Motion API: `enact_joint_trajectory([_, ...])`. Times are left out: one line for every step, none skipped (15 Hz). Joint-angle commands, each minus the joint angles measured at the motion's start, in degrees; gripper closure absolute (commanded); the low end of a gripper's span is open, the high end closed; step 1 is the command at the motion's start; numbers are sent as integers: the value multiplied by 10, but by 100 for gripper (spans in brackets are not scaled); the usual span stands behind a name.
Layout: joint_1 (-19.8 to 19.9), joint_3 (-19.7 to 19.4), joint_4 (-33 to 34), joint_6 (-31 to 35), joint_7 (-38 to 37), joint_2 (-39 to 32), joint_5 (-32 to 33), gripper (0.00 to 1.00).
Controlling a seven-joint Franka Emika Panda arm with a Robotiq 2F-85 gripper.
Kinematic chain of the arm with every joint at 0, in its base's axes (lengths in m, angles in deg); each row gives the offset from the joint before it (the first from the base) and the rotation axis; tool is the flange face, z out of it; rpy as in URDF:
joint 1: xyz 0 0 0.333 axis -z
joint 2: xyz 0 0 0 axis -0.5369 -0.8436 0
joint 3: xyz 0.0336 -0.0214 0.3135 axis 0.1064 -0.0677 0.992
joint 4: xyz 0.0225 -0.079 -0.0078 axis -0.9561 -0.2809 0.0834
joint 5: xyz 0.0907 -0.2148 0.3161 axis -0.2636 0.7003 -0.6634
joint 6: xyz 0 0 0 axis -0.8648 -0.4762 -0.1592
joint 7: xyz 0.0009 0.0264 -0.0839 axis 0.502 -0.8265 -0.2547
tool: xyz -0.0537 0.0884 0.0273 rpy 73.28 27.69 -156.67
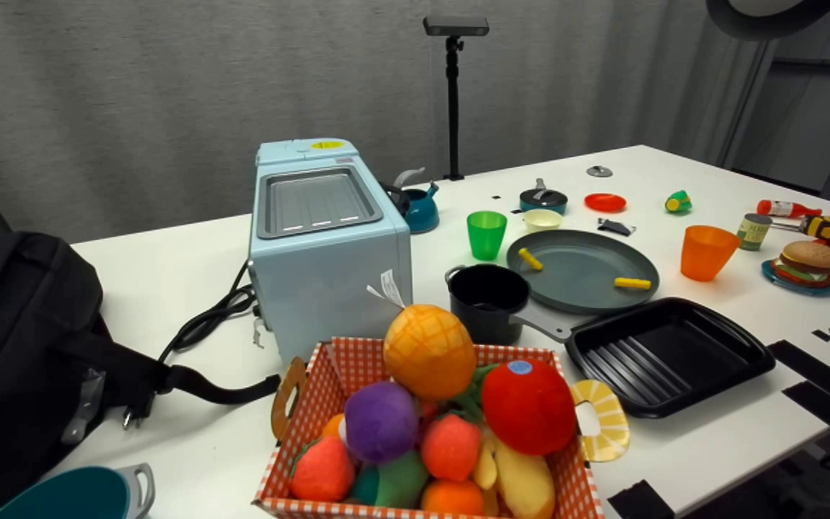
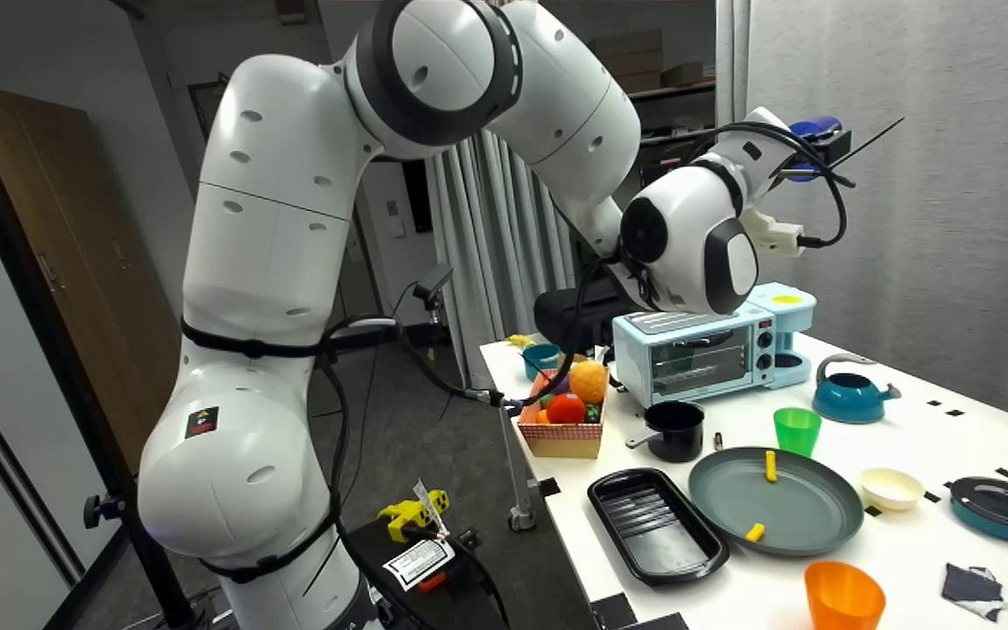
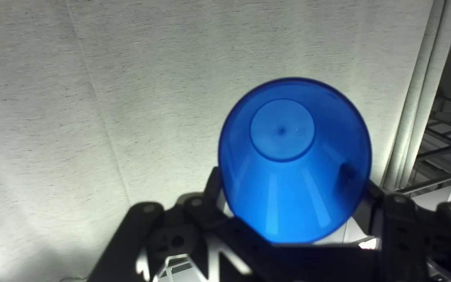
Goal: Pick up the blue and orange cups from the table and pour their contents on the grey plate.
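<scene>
My gripper [image 3: 293, 183] is shut on the blue cup [image 3: 288, 164], with a finger at each side. The cup's inside faces the wrist camera and no bits show in it. In an exterior view the gripper [image 2: 832, 149] and blue cup [image 2: 812, 128] are high above the far part of the white table [image 2: 915, 560]. The grey plate [image 1: 581, 267] lies on the table with two yellow sticks [image 1: 632, 283] on it; the plate [image 2: 793, 516] shows in both exterior views. The orange cup [image 1: 707, 252] stands upright beside the plate, also in view [image 2: 843, 599]; its contents are hidden.
A green cup [image 1: 486, 235], black pot [image 1: 488, 303], black ridged tray [image 1: 667, 357] and cream bowl [image 2: 892, 488] surround the plate. A light-blue toaster oven [image 2: 701, 354] and fruit basket [image 2: 561, 437] stand farther along. A teal kettle [image 2: 852, 396] is behind.
</scene>
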Motion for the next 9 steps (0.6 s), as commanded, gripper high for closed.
enact_joint_trajectory([9,9,-1,16,11,-8,-32,50])
enact_joint_trajectory([9,8,-7,17,13,-11,-47,50])
enact_joint_trajectory([8,7,-7,9,15,-13,-66,50])
enact_joint_trajectory([7,7,-4,-8,15,-14,-85,50])
enact_joint_trajectory([7,6,0,-31,16,-13,-106,50])
enact_joint_trajectory([6,5,3,-75,17,-9,-128,50])
enact_joint_trajectory([5,5,8,-116,18,-6,-150,50])
enact_joint_trajectory([6,3,21,-168,17,-3,-170,50])
enact_joint_trajectory([3,0,34,-215,23,-3,-194,50])
